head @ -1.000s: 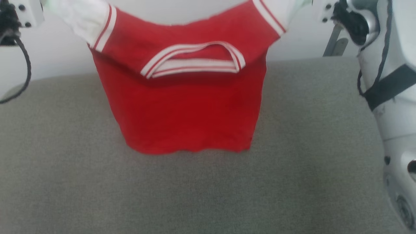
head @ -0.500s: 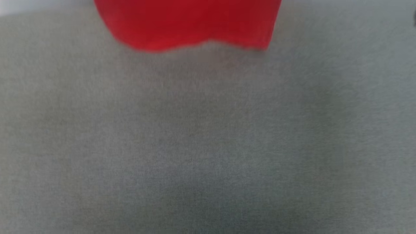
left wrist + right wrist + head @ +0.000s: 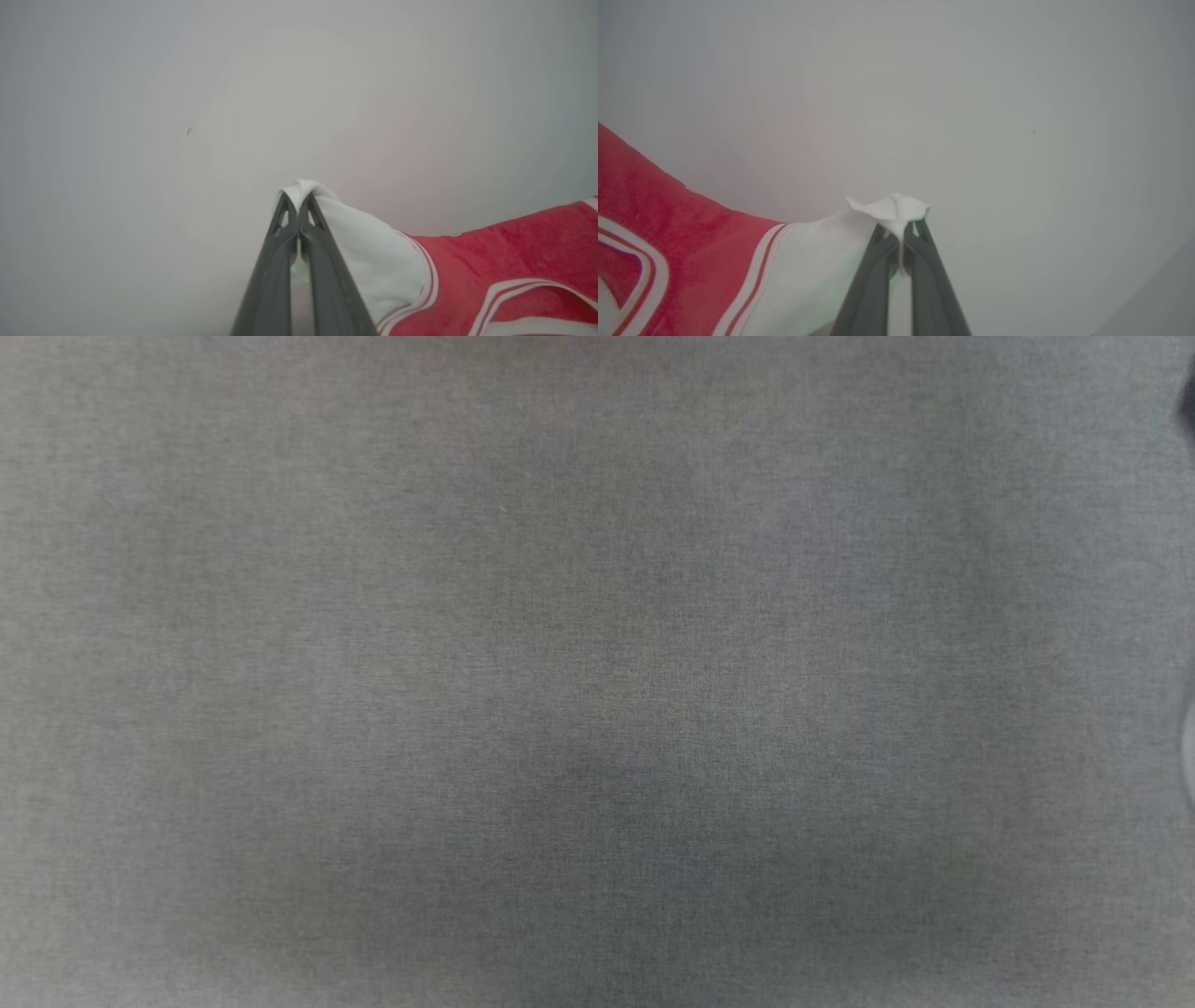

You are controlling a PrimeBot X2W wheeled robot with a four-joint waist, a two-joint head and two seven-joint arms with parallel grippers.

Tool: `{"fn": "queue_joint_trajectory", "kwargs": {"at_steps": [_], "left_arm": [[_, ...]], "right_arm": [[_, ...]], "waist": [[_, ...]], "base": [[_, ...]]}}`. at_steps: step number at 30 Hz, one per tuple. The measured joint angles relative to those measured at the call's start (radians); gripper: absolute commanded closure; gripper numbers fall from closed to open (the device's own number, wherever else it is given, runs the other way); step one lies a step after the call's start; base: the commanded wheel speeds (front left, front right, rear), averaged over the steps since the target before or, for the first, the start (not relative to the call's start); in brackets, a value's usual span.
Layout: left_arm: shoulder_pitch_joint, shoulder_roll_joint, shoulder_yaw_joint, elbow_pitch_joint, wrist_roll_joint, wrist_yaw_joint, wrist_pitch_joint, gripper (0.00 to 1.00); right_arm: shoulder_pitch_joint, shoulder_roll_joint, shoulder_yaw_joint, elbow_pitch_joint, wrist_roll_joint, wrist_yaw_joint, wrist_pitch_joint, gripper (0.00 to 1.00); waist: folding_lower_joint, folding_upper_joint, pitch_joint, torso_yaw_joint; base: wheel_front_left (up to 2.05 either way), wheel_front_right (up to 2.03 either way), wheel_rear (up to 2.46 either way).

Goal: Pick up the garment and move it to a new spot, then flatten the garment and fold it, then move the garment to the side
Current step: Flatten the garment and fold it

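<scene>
In the left wrist view my left gripper (image 3: 297, 201) is shut on the tip of a white sleeve of the garment (image 3: 509, 261), whose red body with red-white striped trim stretches away to the lower right. The right wrist view mirrors this: my right gripper (image 3: 901, 229) is shut on the other white sleeve, and the garment (image 3: 654, 242) hangs off to the lower left. Both grippers hold the garment up in front of a pale wall. Its print is hidden.
The head view looks straight down on a grey fabric surface (image 3: 597, 672) with a soft shadow near the bottom middle. A sliver of my pale right arm (image 3: 1189, 756) shows at the right edge. A plain pale wall (image 3: 187, 93) lies behind both grippers.
The head camera has tilted down: the garment and both arms slid up and out of its picture, leaving grey fabric.
</scene>
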Motion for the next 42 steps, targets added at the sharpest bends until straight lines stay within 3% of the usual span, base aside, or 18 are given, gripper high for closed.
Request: {"fn": "queue_joint_trajectory", "kwargs": {"at_steps": [5, 10, 21, 25, 28, 33, 38, 42], "left_arm": [[0.114, -0.022, -0.069, 0.039, -0.076, -0.001, 0.094, 1.0], [0.263, 0.002, -0.129, 0.012, -0.176, -0.002, 0.226, 1.0], [0.628, 0.105, -0.201, -0.157, -0.346, 0.0, 0.49, 1.0], [0.751, 0.155, -0.213, -0.286, -0.364, 0.045, 0.548, 1.0], [0.859, 0.202, -0.217, -0.406, -0.383, 0.1, 0.592, 1.0], [1.034, 0.31, -0.202, -0.647, -0.425, 0.206, 0.646, 1.0], [1.176, 0.414, -0.165, -0.855, -0.479, 0.32, 0.678, 1.0], [1.274, 0.48, -0.148, -0.988, -0.511, 0.395, 0.702, 1.0]], "right_arm": [[0.075, 0.021, -0.023, 0.142, 0.051, 0.0, 0.024, 1.0], [0.146, 0.04, 0.003, 0.24, 0.162, 0.0, 0.068, 1.0], [0.418, 0.047, 0.36, 0.258, 0.505, 0.0, 0.333, 1.0], [0.534, 0.032, 0.514, 0.169, 0.661, 0.0, 0.453, 1.0], [0.646, -0.048, 0.645, 0.01, 0.811, 0.0, 0.571, 1.0], [0.823, -0.287, 0.807, -0.351, 1.067, 0.0, 0.775, 1.0], [0.953, -0.483, 0.847, -0.637, 1.218, 0.0, 0.931, 1.0], [1.044, -0.579, 0.828, -0.791, 1.299, 0.0, 1.028, 1.0]], "waist": [[0.0, 0.0, -0.039, 0.006], [0.0, 0.0, -0.102, 0.011], [0.0, 0.0, -0.273, 0.017], [0.0, 0.0, -0.316, 0.017], [0.0, 0.0, -0.338, 0.016], [0.0, 0.0, -0.356, 0.007], [0.0, 0.0, -0.356, 0.003], [0.0, 0.0001, -0.356, 0.0]], "base": [[0.0, 0.0, 0.0], [0.0, 0.0, 0.0], [0.0, 0.0, 0.0], [0.0, 0.0, 0.0], [0.0, 0.0, 0.0], [0.0, 0.0, 0.0], [0.0, 0.0, 0.0], [0.0, 0.0, 0.0]]}}
